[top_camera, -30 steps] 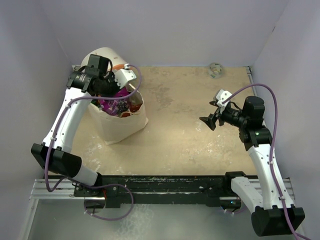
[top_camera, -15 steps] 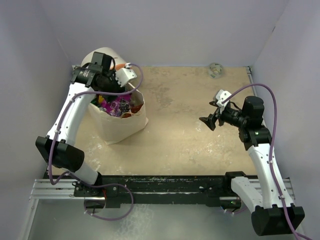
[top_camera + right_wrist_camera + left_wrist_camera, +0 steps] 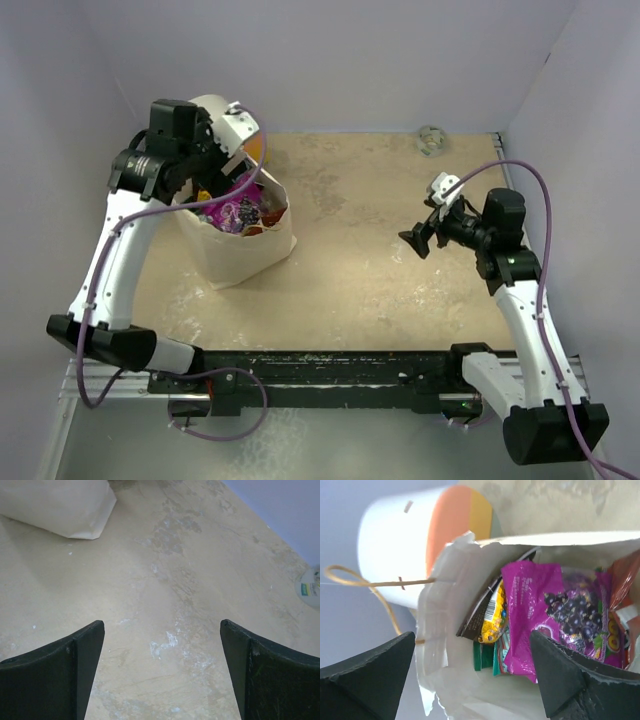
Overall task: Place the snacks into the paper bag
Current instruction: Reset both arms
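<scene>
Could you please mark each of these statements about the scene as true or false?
1. The purple packet is inside the paper bag. True.
2. The right tool holds a packet. False: it is open and empty above the bare table.
3. The white-and-orange cylinder is outside the bag, just behind it. True.
4. The left tool is shut on the purple packet. False: it is open over the bag's mouth and grips nothing.
5. The small ball sits in the bag. False: it is on the table at the far edge, well away from the bag.
</scene>
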Robot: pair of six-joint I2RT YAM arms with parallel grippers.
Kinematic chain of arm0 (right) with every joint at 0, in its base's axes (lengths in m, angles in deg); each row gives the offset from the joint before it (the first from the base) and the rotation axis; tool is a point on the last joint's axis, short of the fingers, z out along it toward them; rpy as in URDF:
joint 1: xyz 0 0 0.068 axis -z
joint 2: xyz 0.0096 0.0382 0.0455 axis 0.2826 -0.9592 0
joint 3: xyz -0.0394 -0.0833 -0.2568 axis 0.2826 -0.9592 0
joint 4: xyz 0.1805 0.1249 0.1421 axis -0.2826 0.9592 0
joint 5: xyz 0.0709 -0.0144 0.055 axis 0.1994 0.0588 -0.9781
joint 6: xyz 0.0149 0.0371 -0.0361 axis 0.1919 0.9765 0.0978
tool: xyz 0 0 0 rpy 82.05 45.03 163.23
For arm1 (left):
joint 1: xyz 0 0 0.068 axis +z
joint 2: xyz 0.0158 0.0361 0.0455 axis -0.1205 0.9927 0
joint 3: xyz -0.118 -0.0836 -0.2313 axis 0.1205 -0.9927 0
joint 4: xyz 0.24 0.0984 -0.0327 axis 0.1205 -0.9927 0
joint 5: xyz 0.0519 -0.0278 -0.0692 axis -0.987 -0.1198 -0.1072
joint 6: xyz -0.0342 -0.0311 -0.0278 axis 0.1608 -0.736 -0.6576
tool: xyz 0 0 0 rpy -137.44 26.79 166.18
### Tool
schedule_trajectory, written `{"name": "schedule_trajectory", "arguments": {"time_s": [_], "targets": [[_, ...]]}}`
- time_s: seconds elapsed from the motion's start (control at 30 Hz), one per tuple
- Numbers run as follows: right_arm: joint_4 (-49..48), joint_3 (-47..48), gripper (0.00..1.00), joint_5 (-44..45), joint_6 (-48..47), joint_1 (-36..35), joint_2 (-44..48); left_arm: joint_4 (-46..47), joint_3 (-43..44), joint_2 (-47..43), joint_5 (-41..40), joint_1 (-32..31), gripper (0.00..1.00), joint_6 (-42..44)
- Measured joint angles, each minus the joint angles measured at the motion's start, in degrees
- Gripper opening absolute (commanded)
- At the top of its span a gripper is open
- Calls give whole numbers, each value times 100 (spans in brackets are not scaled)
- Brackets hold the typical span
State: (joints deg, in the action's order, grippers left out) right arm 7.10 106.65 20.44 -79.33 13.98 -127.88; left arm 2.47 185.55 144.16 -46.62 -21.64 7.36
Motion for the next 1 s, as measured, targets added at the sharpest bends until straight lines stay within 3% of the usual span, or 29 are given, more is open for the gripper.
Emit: {"name": "schedule_trajectory", "arguments": {"time_s": [0.27,0.53,1.0], "targets": [[46,719,100,1191,466,0,-671,1604,-1023,-1316,-79,7,99,-1010],[114,1379,100,2575,1329,11,-1176,2605,-1775,-1875,-356,232,99,-1803],[-400,1451,100,3241,1657,22,-737,3316,-2608,-2931,-520,1303,99,-2664]]}}
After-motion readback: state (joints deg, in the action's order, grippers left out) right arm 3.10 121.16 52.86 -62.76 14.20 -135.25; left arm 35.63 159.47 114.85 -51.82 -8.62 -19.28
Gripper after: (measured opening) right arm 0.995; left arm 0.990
